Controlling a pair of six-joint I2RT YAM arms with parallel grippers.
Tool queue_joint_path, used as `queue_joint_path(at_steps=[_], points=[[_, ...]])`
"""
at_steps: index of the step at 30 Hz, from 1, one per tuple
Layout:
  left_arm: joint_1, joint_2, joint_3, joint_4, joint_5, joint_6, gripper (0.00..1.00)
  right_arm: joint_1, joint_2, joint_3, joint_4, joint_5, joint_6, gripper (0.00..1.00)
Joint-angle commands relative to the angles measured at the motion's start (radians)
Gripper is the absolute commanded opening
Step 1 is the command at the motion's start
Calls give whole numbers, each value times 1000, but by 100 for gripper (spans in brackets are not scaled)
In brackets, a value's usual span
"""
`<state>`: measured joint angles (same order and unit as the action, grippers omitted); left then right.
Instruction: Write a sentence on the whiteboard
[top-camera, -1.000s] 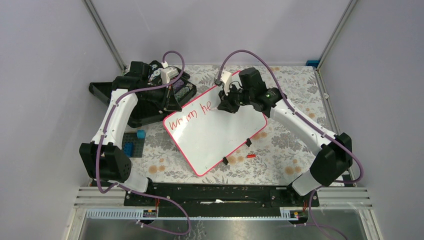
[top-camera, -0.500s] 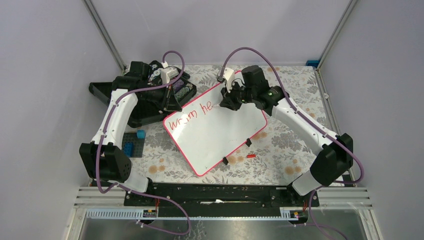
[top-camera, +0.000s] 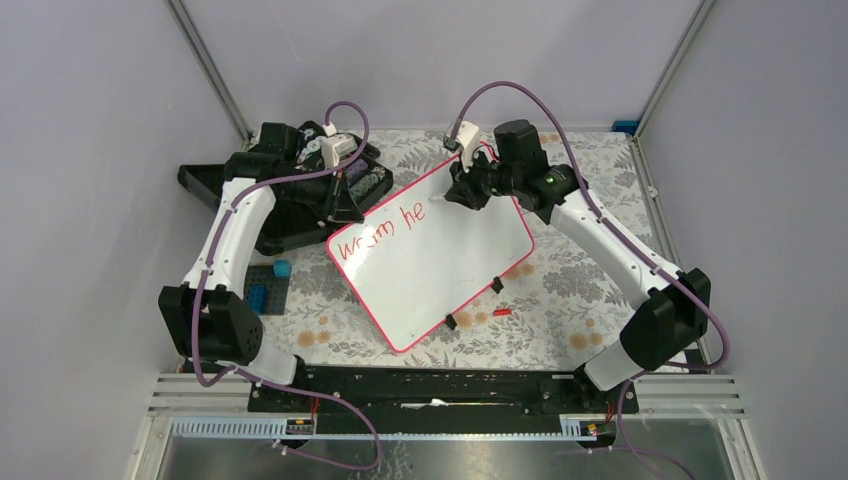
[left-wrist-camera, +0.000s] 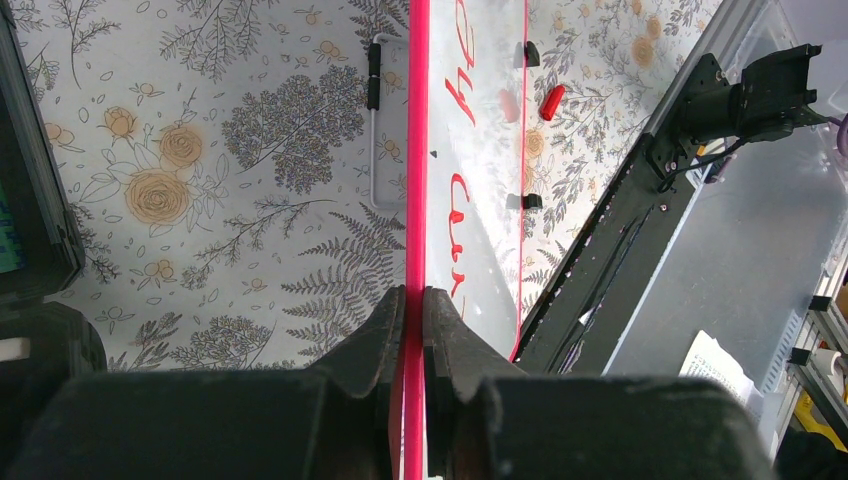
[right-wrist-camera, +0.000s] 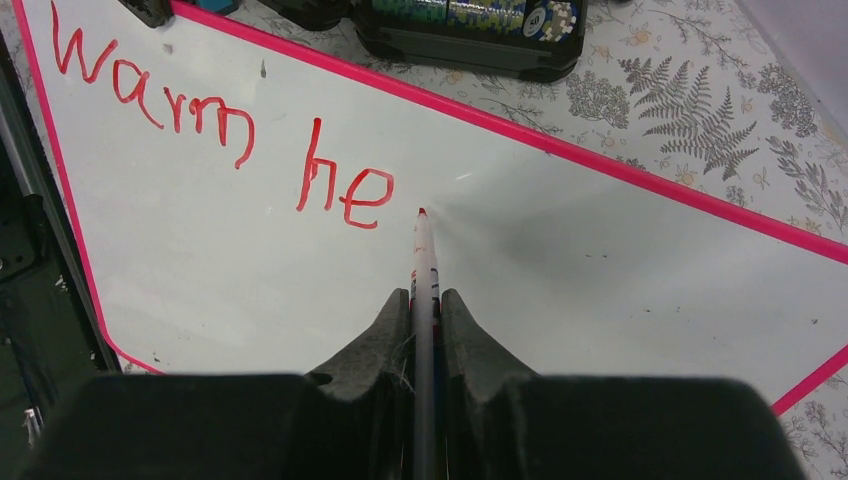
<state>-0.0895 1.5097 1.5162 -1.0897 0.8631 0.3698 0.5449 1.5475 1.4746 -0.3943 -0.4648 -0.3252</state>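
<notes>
The whiteboard (top-camera: 430, 262) lies slanted on the flowered counter (top-camera: 590, 250), its pink rim pinched tight between the left fingers (left-wrist-camera: 384, 335), while the right fingers (right-wrist-camera: 457, 325) clamp a red marker (right-wrist-camera: 424, 255), tip just past the words (right-wrist-camera: 220, 140) "warm he".

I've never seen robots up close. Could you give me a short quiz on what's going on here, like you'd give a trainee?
1. True or false: the left gripper is clamped on the pink rim of the whiteboard.
2. What does the right gripper hold? A) an eraser B) a red-tipped marker C) nothing
3. Fill in: the red writing reads "warm ___".
Key: 1 true; 2 B; 3 he.
</notes>
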Motion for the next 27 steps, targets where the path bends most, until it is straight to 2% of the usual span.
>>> queue_joint_path(at_steps=[1, 27], points=[[-3, 0, 0, 4, 20, 22, 0, -2, 9, 48, 0, -26, 11, 0], [-4, 3, -7, 4, 20, 27, 0, 19, 61, 76, 0, -45, 22, 0]])
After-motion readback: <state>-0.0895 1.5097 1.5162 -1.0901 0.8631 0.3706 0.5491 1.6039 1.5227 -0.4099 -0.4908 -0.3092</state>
